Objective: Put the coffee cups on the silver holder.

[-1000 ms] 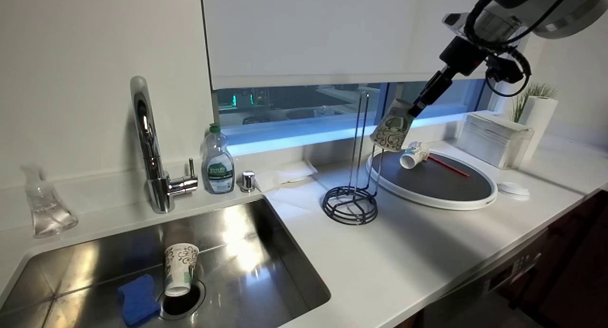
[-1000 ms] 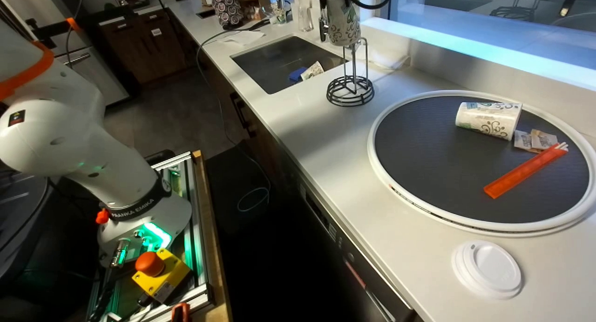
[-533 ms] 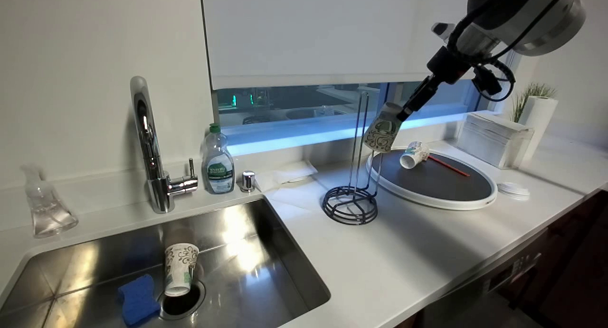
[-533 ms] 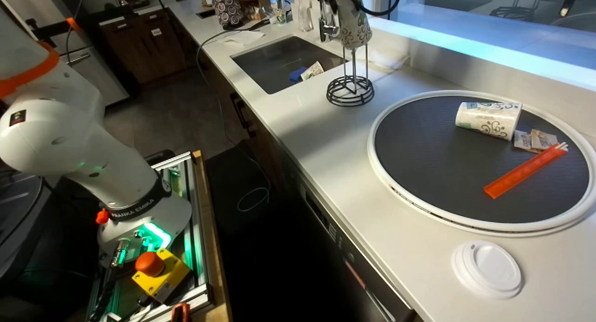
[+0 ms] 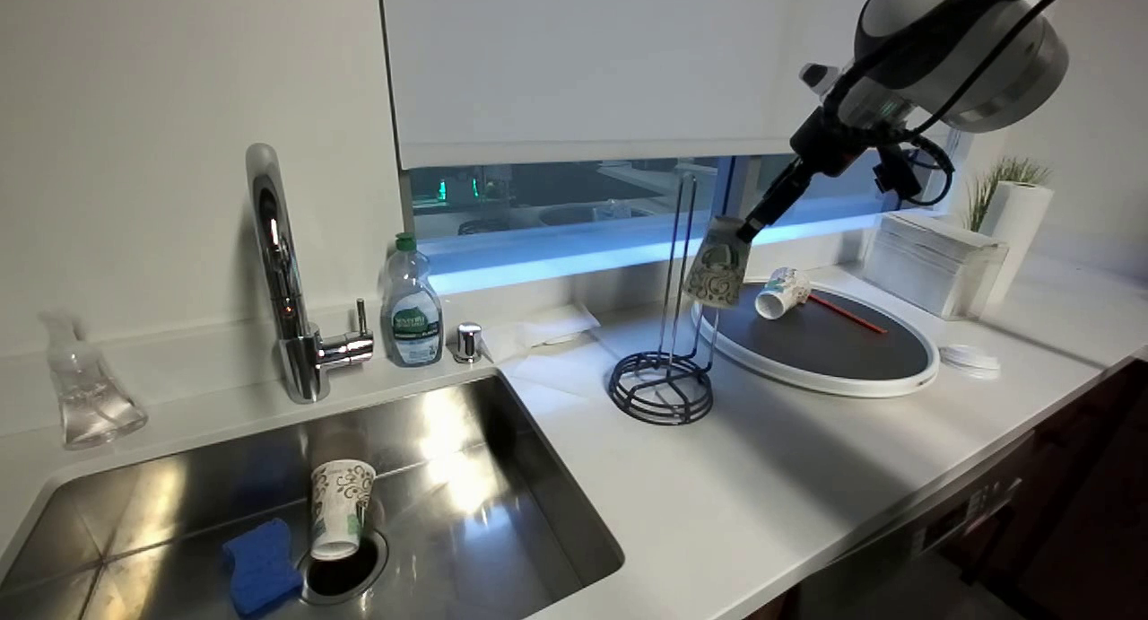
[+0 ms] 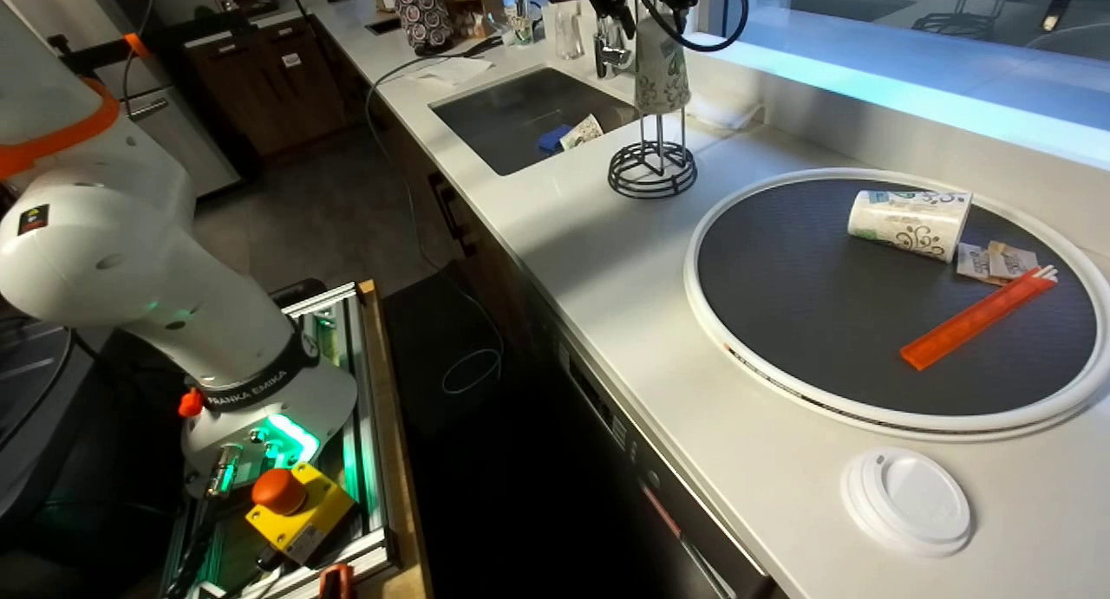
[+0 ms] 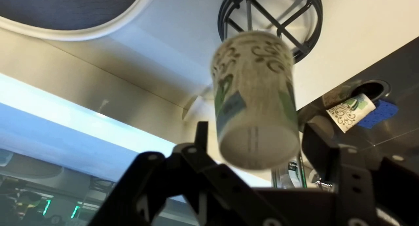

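Wrist view: the pincer (image 7: pixel 255 129) stands open, one finger on either side of a patterned paper cup (image 7: pixel 255 85), with a visible gap between each finger and the cup's wall. The cup is upside down, its base nearest the fingers and its mouth towards the coiled foot of the silver stand (image 5: pixel 671 358). Both exterior views show it up off the worktop (image 5: pixel 655 503), with posts of the stand running to its lower rim and out of sight there; whether they bear its weight I cannot tell. In an exterior view the stand's tall narrow loop rises just beside it.

A second cup (image 6: pixel 910 224) lies on its side on the round dark tray (image 6: pixel 806 322), near two sachets (image 6: pixel 997 261) and an orange sleeve (image 6: pixel 976 317). A white lid (image 6: pixel 915 504) lies on the worktop, just beyond the tray's rim. A third cup (image 5: pixel 343 510) lies in the sink (image 5: pixel 484 548), partly over the drain (image 5: pixel 354 577), a blue sponge (image 5: pixel 260 566) just beside it. Behind the sink stand a chrome tap (image 5: pixel 280 270) and a labelled bottle (image 5: pixel 415 319) with a green cap.
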Tool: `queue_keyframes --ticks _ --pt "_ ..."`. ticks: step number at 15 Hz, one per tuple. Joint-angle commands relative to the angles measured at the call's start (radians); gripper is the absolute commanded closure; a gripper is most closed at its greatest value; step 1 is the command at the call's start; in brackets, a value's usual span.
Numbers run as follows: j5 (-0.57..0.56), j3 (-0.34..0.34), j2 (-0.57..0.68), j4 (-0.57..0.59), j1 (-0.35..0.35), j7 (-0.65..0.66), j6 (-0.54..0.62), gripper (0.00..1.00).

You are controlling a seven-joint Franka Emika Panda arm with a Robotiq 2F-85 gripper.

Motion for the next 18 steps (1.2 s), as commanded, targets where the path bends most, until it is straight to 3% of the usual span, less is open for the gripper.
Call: queue_keyframes --ticks 1,6,13,18 --pt "-0.014 0.011 0.017 0.012 -0.014 0.036 0.017 0.0" --pt "-0.036 0.0 0.011 0.017 -0.037 0.089 0.0 0.0" --pt "-0.256 -0.057 0.071 0.091 -0.143 0.508 -0.04 0.0" --pt "-0.406 -0.072 0.22 0.19 -0.168 0.848 -0.016 0.0"
